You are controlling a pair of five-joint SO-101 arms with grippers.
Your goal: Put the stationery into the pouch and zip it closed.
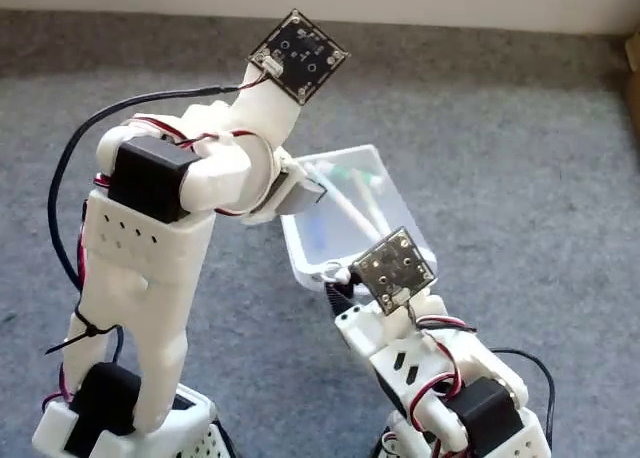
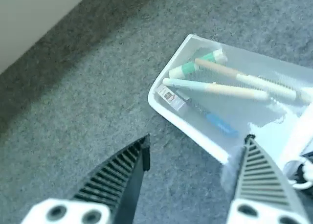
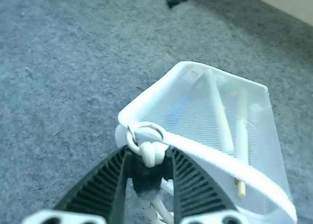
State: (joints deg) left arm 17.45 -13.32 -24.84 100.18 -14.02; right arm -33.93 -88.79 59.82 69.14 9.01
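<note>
Grey carpet [image 1: 520, 128] serves as the work surface. On it lies the pouch [image 2: 164, 99], translucent white, with its stationery inside: two pale pens [image 2: 220, 88], a green-and-white stick and a blue-tipped pen [image 2: 215, 122], side by side. My left gripper [image 2: 197, 139] hangs over bare carpet just beside one end of the pouch, jaws spread wide and touching nothing. My right gripper [image 3: 149, 154] sits at a corner of the pouch, jaws pinched on the zipper pull [image 3: 145, 145], a white knotted cord carrying a metal ring [image 3: 146, 131]. From the pull, the white zip band [image 3: 220, 160] runs along the pouch's edge.
</note>
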